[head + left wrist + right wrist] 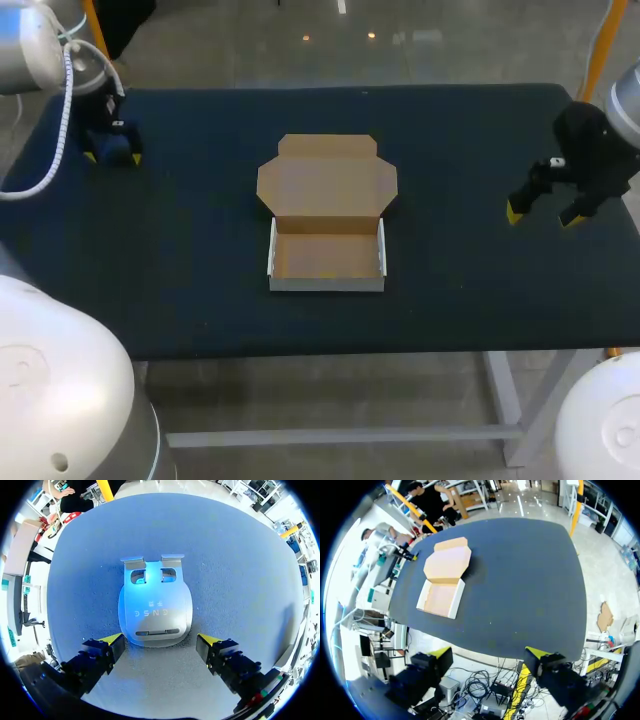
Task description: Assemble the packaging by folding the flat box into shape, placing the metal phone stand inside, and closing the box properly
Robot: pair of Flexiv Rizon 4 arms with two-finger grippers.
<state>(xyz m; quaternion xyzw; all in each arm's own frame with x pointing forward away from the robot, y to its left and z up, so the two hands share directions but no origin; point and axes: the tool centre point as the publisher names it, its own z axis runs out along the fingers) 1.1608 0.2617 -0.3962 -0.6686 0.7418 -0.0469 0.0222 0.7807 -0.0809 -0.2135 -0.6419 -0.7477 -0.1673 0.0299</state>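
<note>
A cardboard box (326,218) lies at the table's middle, its tray folded up with white walls and its lid spread flat behind it. The right wrist view shows the same box (444,579) far ahead of my right gripper (489,654), which hangs open and empty above the table's right side (543,214). My left gripper (113,155) stands at the far left of the table. In its wrist view the silver metal phone stand (155,605) lies flat on the cloth, its near end between the open fingers of my left gripper (160,641), which do not touch it. In the head view the stand is hidden.
The dark blue table (460,140) holds nothing else. Bare cloth lies around the box on all sides. The table's right edge is close to my right gripper.
</note>
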